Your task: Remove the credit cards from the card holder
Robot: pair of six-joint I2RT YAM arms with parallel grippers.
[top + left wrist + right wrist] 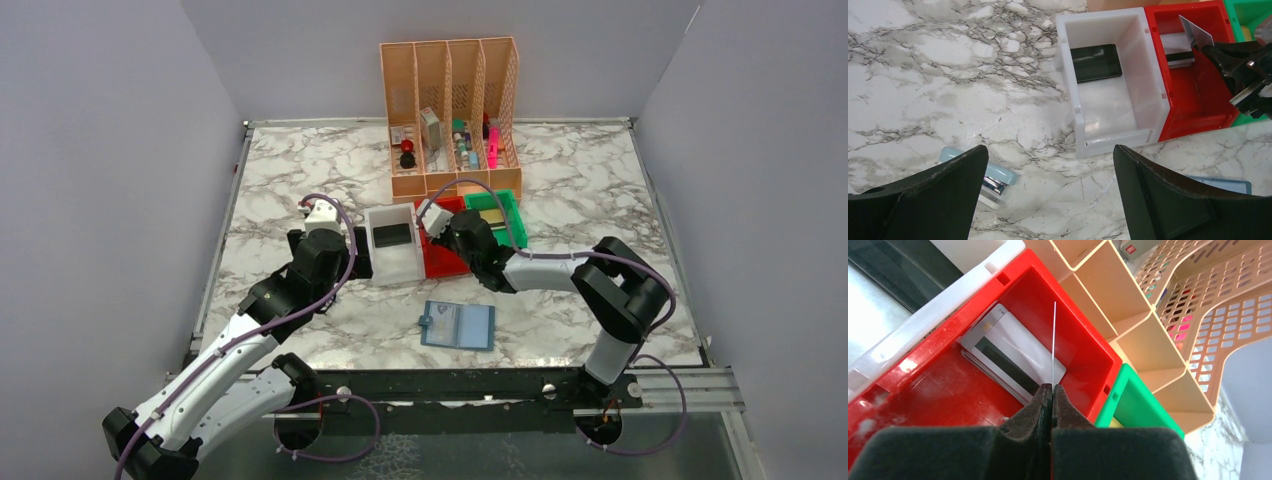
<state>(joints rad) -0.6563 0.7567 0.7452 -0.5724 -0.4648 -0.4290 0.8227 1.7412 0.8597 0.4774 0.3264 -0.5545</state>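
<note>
The teal card holder (pixel 458 325) lies open and flat on the marble near the front; the left wrist view catches only its corner (pixel 1224 184). My right gripper (pixel 1052 386) is shut on a thin silvery-grey credit card (pixel 1054 340), seen edge-on and standing upright over the red bin (pixel 938 385). The same card (pixel 1195 31) shows tilted in the left wrist view. More cards (pixel 1013 352) lie flat in the red bin's far end. My left gripper (pixel 1050 150) hangs open over bare marble to the left of the white bin (pixel 1075 100), holding nothing.
The white bin holds a flat black item (pixel 1095 62). A green bin (pixel 510 215) sits right of the red one, and a peach mesh organizer (pixel 452 110) stands behind them. A light-blue stapler (pixel 993 180) lies by my left finger.
</note>
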